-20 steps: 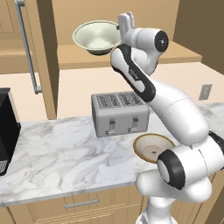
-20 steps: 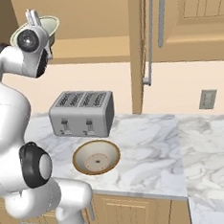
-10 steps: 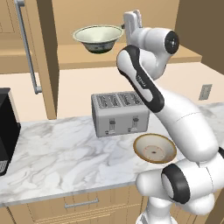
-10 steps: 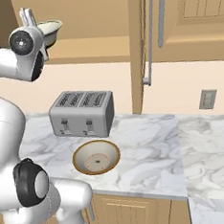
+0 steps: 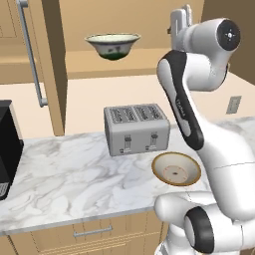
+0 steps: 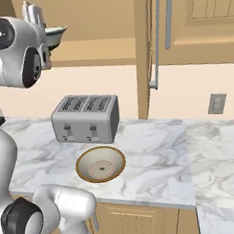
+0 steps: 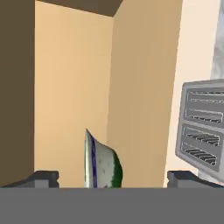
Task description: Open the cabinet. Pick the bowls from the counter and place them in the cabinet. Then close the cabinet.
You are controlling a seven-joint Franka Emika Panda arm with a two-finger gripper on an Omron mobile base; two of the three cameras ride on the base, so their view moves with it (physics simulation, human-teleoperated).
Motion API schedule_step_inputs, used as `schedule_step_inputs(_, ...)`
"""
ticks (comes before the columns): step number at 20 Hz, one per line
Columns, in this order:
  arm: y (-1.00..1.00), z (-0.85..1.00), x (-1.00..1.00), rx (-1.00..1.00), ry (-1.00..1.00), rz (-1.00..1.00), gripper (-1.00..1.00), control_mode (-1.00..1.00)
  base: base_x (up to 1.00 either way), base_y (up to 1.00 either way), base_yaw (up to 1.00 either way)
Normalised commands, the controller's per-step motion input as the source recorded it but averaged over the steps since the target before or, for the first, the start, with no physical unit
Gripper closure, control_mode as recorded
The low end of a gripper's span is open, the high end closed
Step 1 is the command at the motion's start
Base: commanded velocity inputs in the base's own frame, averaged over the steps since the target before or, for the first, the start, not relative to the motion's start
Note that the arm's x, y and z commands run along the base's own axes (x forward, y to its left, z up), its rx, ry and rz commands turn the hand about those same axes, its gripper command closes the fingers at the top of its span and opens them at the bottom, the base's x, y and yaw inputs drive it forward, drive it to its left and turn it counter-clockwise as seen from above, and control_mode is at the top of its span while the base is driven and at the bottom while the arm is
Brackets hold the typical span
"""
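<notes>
The cabinet point(image 5: 54, 60) stands open. On its shelf sits the deep cream bowl point(image 5: 112, 46) with a green foot, upright. My gripper point(image 5: 179, 21) is open and empty, up at shelf height, to the right of that bowl and apart from it. The hand view has the same bowl point(image 7: 103, 162) on its side between my spread fingertips point(image 7: 43, 177), some way ahead. The shallower brown-rimmed bowl point(image 5: 176, 169) rests on the marbled counter point(image 5: 64, 184) in front of the toaster. From the right base view, my arm partly hides the shelf bowl point(image 6: 56, 35), and the brown-rimmed bowl point(image 6: 100, 164) lies near the counter's point(image 6: 158, 160) front edge.
A silver toaster point(image 5: 135, 128) stands at the back of the counter, below the shelf. A black appliance point(image 5: 7, 147) sits at the far left. The open cabinet door point(image 6: 144, 51) with its bar handle point(image 6: 153, 35) juts out right of the toaster. A wall outlet point(image 6: 216, 103) is further right.
My gripper has drawn back from the cream bowl, to the right and slightly up. The bowl stays on the shelf. The brown-rimmed bowl has not moved.
</notes>
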Motion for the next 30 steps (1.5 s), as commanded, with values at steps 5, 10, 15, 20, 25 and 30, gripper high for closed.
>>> schedule_step_inputs(5, -0.42, -0.04, -1.0, 0.0, 0.32, -0.2, -1.0, -1.0, 0.0, 0.0, 0.0)
schedule_step_inputs(10, -0.56, -0.4, -0.8, 0.0, 0.06, -0.03, -1.0, -1.0, 0.0, 0.0, 0.0)
schedule_step_inputs(15, -0.18, -0.55, -0.75, 0.0, 0.03, 0.19, -1.0, -1.0, 0.0, 0.0, 0.0)
schedule_step_inputs(20, 0.01, -0.56, -0.37, -0.07, -0.08, 0.32, -1.0, -1.0, 0.0, 0.0, 0.0)
schedule_step_inputs(25, 0.0, -0.81, -0.06, -0.03, -0.01, 0.33, -1.0, -1.0, 0.0, 0.0, 0.0)
schedule_step_inputs(30, 0.07, -0.83, 0.0, -0.01, 0.01, 0.29, -1.0, -1.0, 0.0, 0.0, 0.0)
